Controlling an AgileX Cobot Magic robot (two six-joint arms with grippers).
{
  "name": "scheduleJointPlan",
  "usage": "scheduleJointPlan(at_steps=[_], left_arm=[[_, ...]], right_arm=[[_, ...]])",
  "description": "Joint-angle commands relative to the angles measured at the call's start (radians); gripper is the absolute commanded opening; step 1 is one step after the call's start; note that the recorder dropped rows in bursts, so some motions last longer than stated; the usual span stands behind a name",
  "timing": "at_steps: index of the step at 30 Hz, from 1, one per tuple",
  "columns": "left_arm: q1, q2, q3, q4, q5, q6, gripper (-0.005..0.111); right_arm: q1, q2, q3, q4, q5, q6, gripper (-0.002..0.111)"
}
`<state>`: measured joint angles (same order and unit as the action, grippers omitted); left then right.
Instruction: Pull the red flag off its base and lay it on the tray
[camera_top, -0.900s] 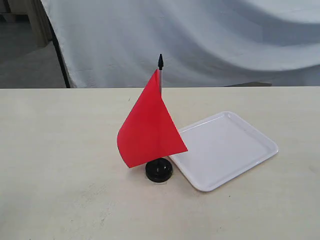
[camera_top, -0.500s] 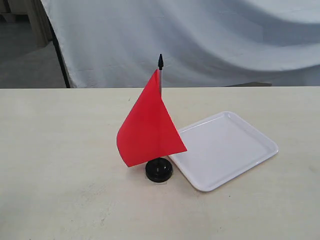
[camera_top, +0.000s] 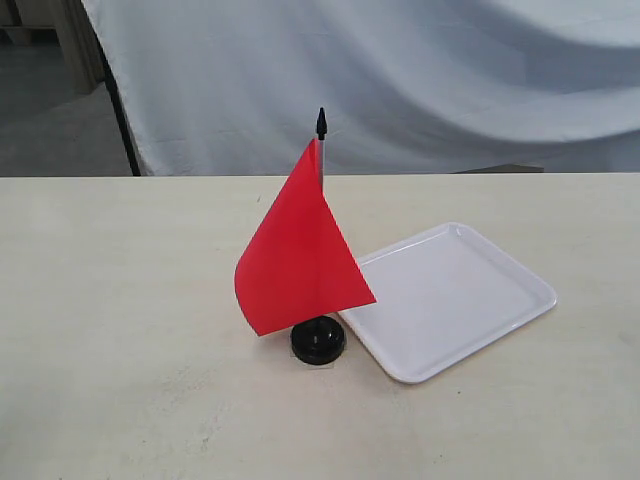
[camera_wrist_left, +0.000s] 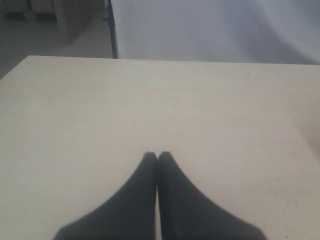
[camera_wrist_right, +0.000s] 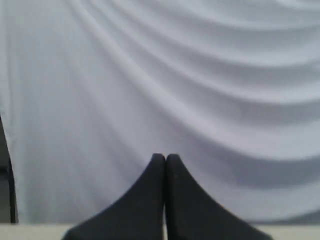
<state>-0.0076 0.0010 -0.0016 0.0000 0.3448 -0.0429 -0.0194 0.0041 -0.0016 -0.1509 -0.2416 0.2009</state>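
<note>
The red flag (camera_top: 298, 250) stands upright on its thin black pole, planted in the small round black base (camera_top: 318, 342) near the middle of the table in the exterior view. Just right of the base lies the white tray (camera_top: 450, 297), with nothing in it. Neither arm shows in the exterior view. My left gripper (camera_wrist_left: 157, 155) is shut with nothing held, hovering over bare tabletop. My right gripper (camera_wrist_right: 165, 157) is shut too, holding nothing, and faces the white cloth; neither wrist view shows the flag, base or tray.
A pale wooden table (camera_top: 120, 300) carries everything. A draped white cloth backdrop (camera_top: 400, 80) hangs behind the table's far edge, with a dark stand pole (camera_top: 122, 120) at its left side.
</note>
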Motion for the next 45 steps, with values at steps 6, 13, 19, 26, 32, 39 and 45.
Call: scheduleJointPlan(at_steps=[6,13,19,26,32,39,45], left_arm=[[-0.01,-0.001,0.002,0.0,-0.003,0.001,0.0],[-0.01,-0.001,0.002,0.0,-0.003,0.001,0.0],[-0.01,-0.001,0.002,0.0,-0.003,0.001,0.0],[-0.01,-0.001,0.002,0.0,-0.003,0.001,0.0],[-0.01,-0.001,0.002,0.0,-0.003,0.001,0.0],[-0.01,-0.001,0.002,0.0,-0.003,0.001,0.0],[-0.01,-0.001,0.002,0.0,-0.003,0.001,0.0]], right_arm=[[0.001,-0.004,0.002,-0.004,-0.41,0.102,-0.001],[0.001,-0.004,0.002,-0.002,-0.443,0.477,-0.001],[0.001,0.034,-0.01,-0.043,-0.456,0.456,-0.001],[0.001,0.349,-0.051,-0.177,-0.6,0.399,-0.001],[0.001,0.852,-0.074,-0.318,-0.913,0.269,-0.001],[0.001,1.528,-0.286,-0.615,-0.979,0.125,-0.001],[0.001,2.008,-0.599,-0.901,-0.979,0.094,-0.001]])
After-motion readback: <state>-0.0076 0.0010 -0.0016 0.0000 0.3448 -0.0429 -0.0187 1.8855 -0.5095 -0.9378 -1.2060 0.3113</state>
